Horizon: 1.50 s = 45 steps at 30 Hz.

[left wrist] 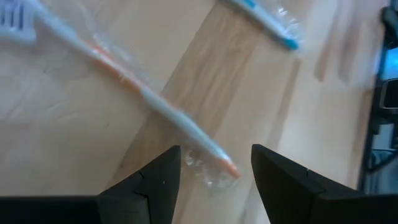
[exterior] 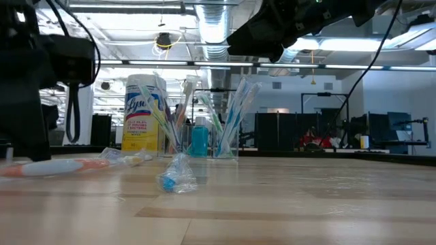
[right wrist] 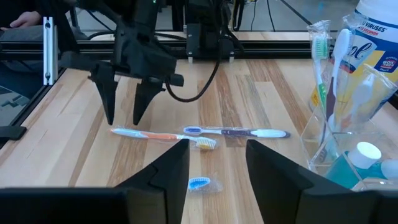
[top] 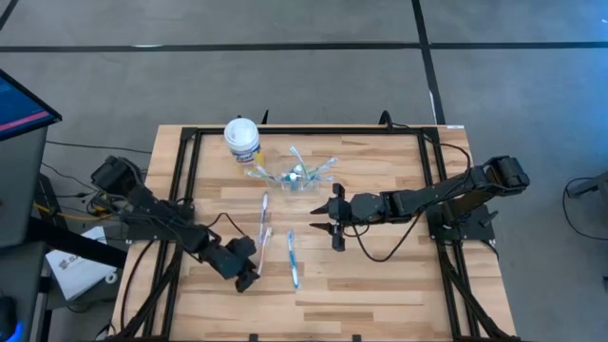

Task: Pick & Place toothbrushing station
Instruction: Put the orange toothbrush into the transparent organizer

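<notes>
Left gripper (top: 249,276) poised over the wrapped orange-striped toothbrush (left wrist: 146,96) — fingers spread, nothing held.

The brush lies just ahead of the left fingertips, its long axis running near-to-far; this arm is nearer than the right gripper (top: 328,223), which hovers mid-table, fingers apart and empty. Three toothbrushes lie loose on the table; the clear cup (top: 296,177) at the far side holds several more — no exact count possible — plus two blue tubes (exterior: 199,140). One canister (top: 241,139) stands beside it.
</notes>
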{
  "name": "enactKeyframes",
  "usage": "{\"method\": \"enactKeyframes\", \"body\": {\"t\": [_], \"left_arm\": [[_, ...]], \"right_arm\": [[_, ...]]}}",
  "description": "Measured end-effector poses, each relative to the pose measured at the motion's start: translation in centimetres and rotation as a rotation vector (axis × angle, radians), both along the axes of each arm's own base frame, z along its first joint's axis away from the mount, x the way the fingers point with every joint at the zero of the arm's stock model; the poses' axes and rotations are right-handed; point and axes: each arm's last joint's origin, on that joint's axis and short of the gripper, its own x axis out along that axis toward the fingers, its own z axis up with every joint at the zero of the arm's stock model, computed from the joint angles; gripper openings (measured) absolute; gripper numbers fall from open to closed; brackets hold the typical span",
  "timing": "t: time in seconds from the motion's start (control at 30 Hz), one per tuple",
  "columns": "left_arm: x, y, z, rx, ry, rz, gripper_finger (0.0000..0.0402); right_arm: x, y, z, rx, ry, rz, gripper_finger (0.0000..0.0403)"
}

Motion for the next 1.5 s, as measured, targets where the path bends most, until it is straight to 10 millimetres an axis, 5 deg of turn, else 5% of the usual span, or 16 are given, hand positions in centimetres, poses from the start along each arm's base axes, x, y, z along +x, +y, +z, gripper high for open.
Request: {"method": "enactKeyframes", "body": {"t": [0.47,1.1,1.5], "left_arm": [[0.2,-0.1,-1.5,0.010,0.047,0.061,0.0183],[0.2,0.2,-1.7,0.060,0.044,0.091,0.0013],[0.1,0.2,-1.6,0.091,0.025,0.104,0.0006]], "right_arm": [[0.0,0.0,0.0,0.000,0.000,0.000,0.0143],[0.0,0.0,0.0,0.000,0.000,0.000,0.0136],[0.0,0.0,0.0,0.000,0.000,0.000,0.0133]]}}
